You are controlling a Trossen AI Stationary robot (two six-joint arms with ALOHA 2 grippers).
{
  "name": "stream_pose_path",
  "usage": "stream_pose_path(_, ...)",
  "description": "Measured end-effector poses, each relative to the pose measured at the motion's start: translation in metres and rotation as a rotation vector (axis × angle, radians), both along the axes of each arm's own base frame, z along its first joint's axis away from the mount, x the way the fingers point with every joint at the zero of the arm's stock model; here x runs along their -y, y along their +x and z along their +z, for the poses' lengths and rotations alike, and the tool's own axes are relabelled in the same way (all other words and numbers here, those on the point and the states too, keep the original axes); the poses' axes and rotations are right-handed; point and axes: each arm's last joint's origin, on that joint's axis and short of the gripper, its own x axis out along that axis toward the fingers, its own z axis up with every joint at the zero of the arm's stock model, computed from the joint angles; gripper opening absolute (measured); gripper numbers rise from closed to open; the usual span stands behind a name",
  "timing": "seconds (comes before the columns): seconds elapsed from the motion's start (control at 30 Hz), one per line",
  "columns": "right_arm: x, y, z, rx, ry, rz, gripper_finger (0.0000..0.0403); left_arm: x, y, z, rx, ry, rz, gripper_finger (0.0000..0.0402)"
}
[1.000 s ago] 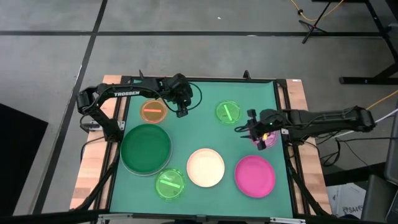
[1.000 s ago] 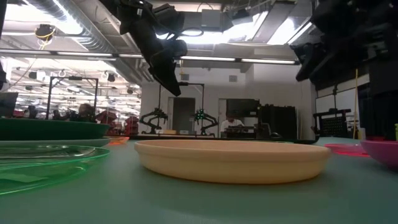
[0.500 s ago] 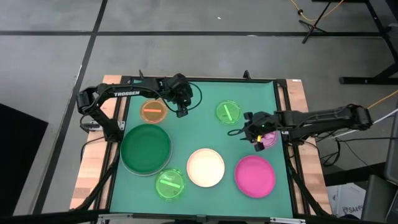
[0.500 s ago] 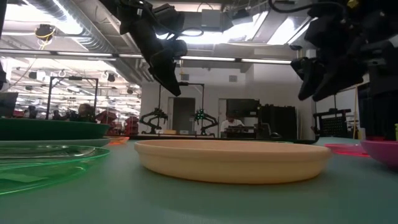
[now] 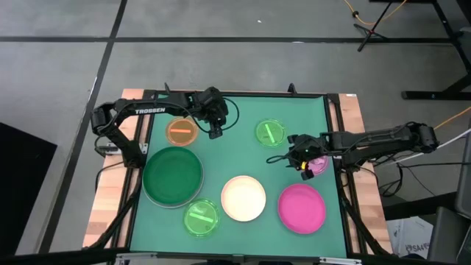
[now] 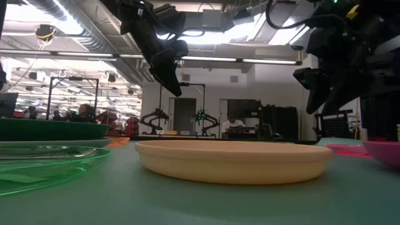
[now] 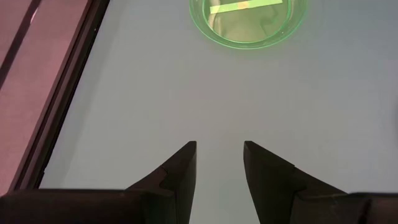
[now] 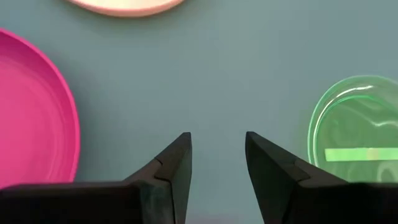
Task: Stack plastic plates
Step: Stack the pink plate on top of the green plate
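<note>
My right gripper (image 5: pixel 289 157) is hovering spread and empty between the far lime-green plate (image 5: pixel 270 132) and the magenta plate (image 5: pixel 301 207). My left gripper (image 5: pixel 215 132) is waiting spread beside the orange plate (image 5: pixel 181 132). Cream plate (image 5: pixel 243 197) is sitting mid-table.

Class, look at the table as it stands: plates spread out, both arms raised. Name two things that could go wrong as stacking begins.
1. The right gripper, fingers open and empty, hangs between the small pink plate and a lime-green plate; lowering off-centre might nudge either.
2. The other lime-green plate sits tight against the dark green plate, so gripping its rim could shift both.
</note>
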Motion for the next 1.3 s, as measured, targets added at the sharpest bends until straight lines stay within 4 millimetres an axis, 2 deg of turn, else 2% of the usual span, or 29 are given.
stream_pose_path(0.2, 0.0, 0.001, -0.002, -0.015, 0.011, 0.008, 0.014, 0.0, 0.0, 0.0, 0.0, 0.0, 0.0, 0.0127)
stream_pose_path(0.77, -0.008, -0.001, -0.001, -0.027, 0.226, 0.14, 0.014, 0.0, 0.0, 0.0, 0.001, -0.001, 0.002, 0.0127)
stream_pose_path(0.9, -0.016, -0.002, -0.001, -0.044, 0.262, 0.152, 0.014, 0.0, 0.0, 0.0, 0.001, -0.001, 0.002, 0.0127)
stream_pose_path(1.1, -0.036, -0.005, -0.002, -0.053, 0.183, 0.215, 0.014, 0.0, 0.0, 0.0, 0.001, -0.001, 0.002, 0.0127)
stream_pose_path(1.3, -0.047, -0.007, -0.003, -0.051, 0.078, 0.217, 0.014, 0.0, 0.0, 0.0, 0.001, -0.001, 0.002, 0.0127)
